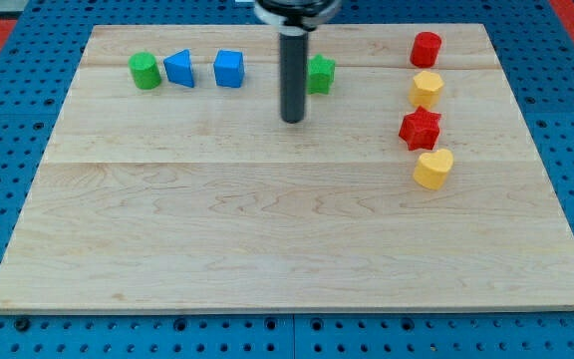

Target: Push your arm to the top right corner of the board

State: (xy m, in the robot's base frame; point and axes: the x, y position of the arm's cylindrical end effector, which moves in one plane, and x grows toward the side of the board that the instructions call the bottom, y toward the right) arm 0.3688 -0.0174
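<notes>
Wooden board (267,229) filling most of the view, pale planks lying on a blue pegboard table (8,334) with a red patch at the view's top corners. Top right corner of the board (481,30) bare, just right of the red blocks' column and well apart from the rod.

Dark rod (293,75) coming down from the view's top centre, upright, with my tip (292,120) resting on the wood in the upper middle of the board. No claw on this arm, so nothing to call apart, together or clamped.

Along the top edge, at the view's left: green cylinder (144,71), then blue triangle (178,68), then blue cube (228,68), set in a row with small gaps. Green block (322,73) just right of the rod, partly hidden behind it, star-shaped.

At the view's right, a column running downward: red cylinder-like block (426,48), yellow block (427,88) of rounded many-sided form, red star (420,128), yellow heart (433,168). Red star and yellow heart nearly touching; upper pairs close too.

Tip sits below and left of the green block, well left of the column, right of the blue cube.
</notes>
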